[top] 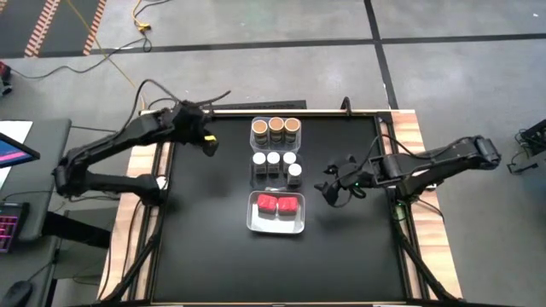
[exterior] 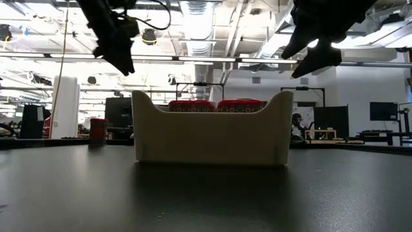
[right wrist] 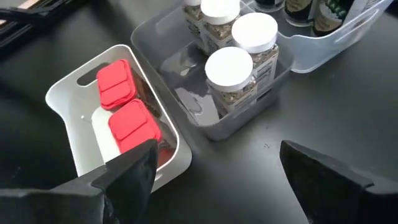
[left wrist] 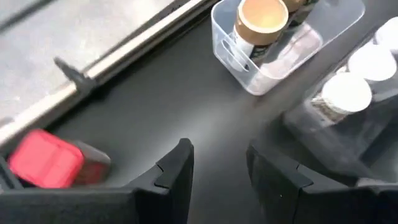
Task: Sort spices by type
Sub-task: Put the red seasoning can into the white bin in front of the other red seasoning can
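Note:
Three bins stand in a row mid-table. The far bin (top: 275, 130) holds three tan-topped spices (left wrist: 261, 18). The middle bin (right wrist: 186, 93) holds several white-topped ones (right wrist: 229, 65). The near white bin (right wrist: 68, 93) holds two red square-topped ones (right wrist: 134, 127). Another red-topped jar (left wrist: 46, 158) stands alone on the table by the far left edge. My left gripper (left wrist: 217, 155) hovers left of the far bin, a narrow gap between its fingers, nothing in it. My right gripper (right wrist: 217, 168) hangs wide open and holds nothing, right of the bins.
A metal rail (left wrist: 124, 56) and wooden borders (top: 409, 128) edge the black table. Bare tabletop (top: 273, 264) lies between the bins and the near edge. The room behind holds desks and screens.

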Action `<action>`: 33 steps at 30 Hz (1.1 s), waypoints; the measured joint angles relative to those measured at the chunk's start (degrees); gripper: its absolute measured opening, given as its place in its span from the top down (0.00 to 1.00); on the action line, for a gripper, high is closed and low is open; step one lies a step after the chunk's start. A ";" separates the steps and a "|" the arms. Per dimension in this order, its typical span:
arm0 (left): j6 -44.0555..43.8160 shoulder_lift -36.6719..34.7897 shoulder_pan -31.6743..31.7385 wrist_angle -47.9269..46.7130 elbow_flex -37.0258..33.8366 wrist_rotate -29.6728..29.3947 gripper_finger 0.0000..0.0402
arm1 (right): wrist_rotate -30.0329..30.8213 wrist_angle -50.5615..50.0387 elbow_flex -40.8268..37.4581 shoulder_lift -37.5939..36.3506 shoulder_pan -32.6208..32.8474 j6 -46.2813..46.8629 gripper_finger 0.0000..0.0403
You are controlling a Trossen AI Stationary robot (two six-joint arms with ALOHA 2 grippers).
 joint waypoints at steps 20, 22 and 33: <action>26.06 21.82 10.18 -7.62 8.35 -0.42 0.65 | -0.05 -0.08 0.00 -0.01 -8.40 3.55 0.10; 24.98 22.52 10.31 -7.84 8.35 -0.55 0.65 | -0.05 -0.11 0.00 -0.01 -8.71 3.55 0.10; 5.17 21.89 11.38 -8.57 8.37 -0.85 0.65 | -0.07 -0.76 0.00 -0.01 -8.98 2.89 0.10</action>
